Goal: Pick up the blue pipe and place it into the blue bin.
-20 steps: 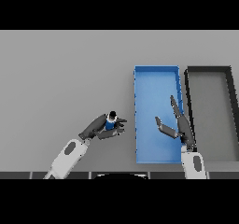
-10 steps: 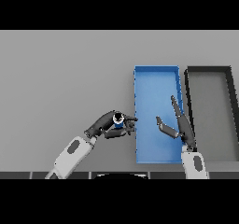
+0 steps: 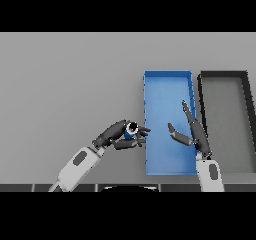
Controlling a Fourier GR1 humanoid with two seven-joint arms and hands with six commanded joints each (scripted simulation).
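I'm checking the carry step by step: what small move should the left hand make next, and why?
Probably keep carrying right. The left hand, curled round the blue pipe, sits just left of the blue bin, fingertips at its wall, so the pipe isn't over it yet.

Left hand (image 3: 119,135) grips blue pipe (image 3: 130,129) beside blue bin (image 3: 167,79).

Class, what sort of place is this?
Likely a sorting workbench: a plain grey table with a blue bin beside a black bin, and a robot hand holding a blue pipe.
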